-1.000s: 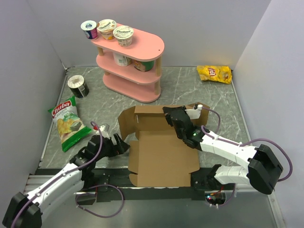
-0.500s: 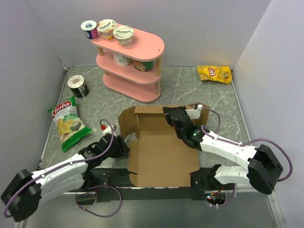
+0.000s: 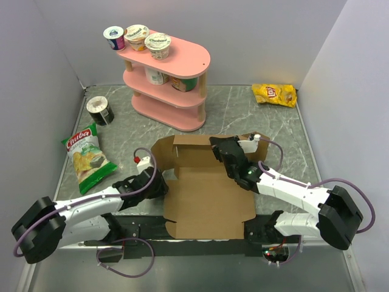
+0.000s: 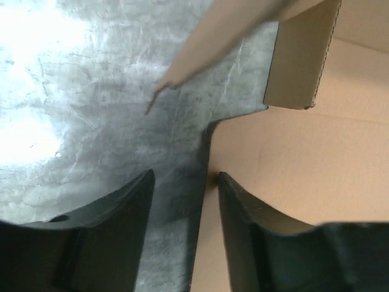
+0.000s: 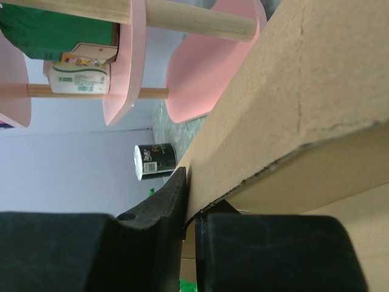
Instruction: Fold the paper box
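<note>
The paper box [image 3: 209, 201] is a brown cardboard sheet lying flat near the table's front, with its back wall [image 3: 194, 148] folded upright. My right gripper [image 3: 226, 155] is shut on that back wall. In the right wrist view the cardboard [image 5: 292, 91] is pinched between the two fingers of that gripper [image 5: 193, 201]. My left gripper [image 3: 159, 185] sits low at the sheet's left edge. In the left wrist view its jaws [image 4: 185, 182] stand apart astride that edge, one finger [image 4: 255, 237] over the cardboard [image 4: 304, 158], the other [image 4: 115, 237] over the table. A raised side flap [image 4: 301, 67] stands ahead of them.
A pink three-tier shelf [image 3: 167, 82] with yogurt cups [image 3: 138, 36] stands at the back. A black can [image 3: 99, 111] and a green chip bag [image 3: 89, 157] lie on the left. A yellow chip bag [image 3: 275, 94] lies at the back right. Walls close in on both sides.
My left arm has moved down slightly at the box's left edge, and its jaws have narrowed from wide open. The right gripper has kept its hold on the back wall.
</note>
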Controlling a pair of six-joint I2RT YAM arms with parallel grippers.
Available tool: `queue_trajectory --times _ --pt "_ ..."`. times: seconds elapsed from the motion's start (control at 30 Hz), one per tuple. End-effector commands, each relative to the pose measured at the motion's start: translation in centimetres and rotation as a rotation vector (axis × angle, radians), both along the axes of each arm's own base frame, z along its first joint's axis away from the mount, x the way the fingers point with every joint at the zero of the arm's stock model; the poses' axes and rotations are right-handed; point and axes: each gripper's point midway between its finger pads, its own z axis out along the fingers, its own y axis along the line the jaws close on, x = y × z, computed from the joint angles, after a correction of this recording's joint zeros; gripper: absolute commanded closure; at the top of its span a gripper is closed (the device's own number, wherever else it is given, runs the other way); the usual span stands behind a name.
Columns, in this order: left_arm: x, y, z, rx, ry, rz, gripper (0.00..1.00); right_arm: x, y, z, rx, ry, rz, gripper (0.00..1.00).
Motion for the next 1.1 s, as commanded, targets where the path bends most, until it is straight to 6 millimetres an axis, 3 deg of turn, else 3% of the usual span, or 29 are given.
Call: queue_trajectory --times 0.0,0.03,0.13,0.23,0.33,0.43,0.5,0.57,0.8,1.07 --pt "-0.5 2.6 -0.3 0.083 -0.006 0.05 0.41 -0.9 -2.2 -2.4 -0.141 0.042 -0.028 0.86" --pt "-0.2 2.6 0.6 0.067 -0.041 0.058 0.32 -0.9 -2.3 -2.4 -0.141 0.04 -0.031 0.86" --pt "0.7 2.9 4.1 -0.018 -0.171 0.08 0.17 -1.0 -2.7 -2.3 -0.146 0.034 -0.04 0.85" --pt "1.2 2.8 6.8 -0.081 -0.263 0.072 0.09 -0.9 -2.7 -2.1 -0.152 0.028 -0.038 0.85" --pt "1.8 2.1 9.2 -0.127 -0.336 0.034 0.08 -0.9 -2.9 -2.4 -0.157 0.033 -0.043 0.85" --pt "2.8 1.4 11.2 -0.14 -0.396 -0.004 0.16 -1.0 -2.8 -2.6 -0.15 0.037 -0.04 0.85" --pt "3.5 2.0 10.8 -0.065 -0.385 0.008 0.2 -1.0 -2.8 -2.6 -0.152 0.035 -0.037 0.85" --pt "4.4 2.5 11.5 -0.012 -0.397 0.015 0.24 -1.0 -2.7 -2.5 -0.153 0.034 -0.034 0.85" --pt "6.9 1.4 13.4 0.038 -0.476 -0.013 0.34 -1.0 -2.3 -2.8 -0.148 0.041 -0.02 0.85" --pt "8.6 0.3 13.6 0.083 -0.502 -0.045 0.66 -0.9 -2.1 -2.9 -0.159 0.043 -0.012 0.85"
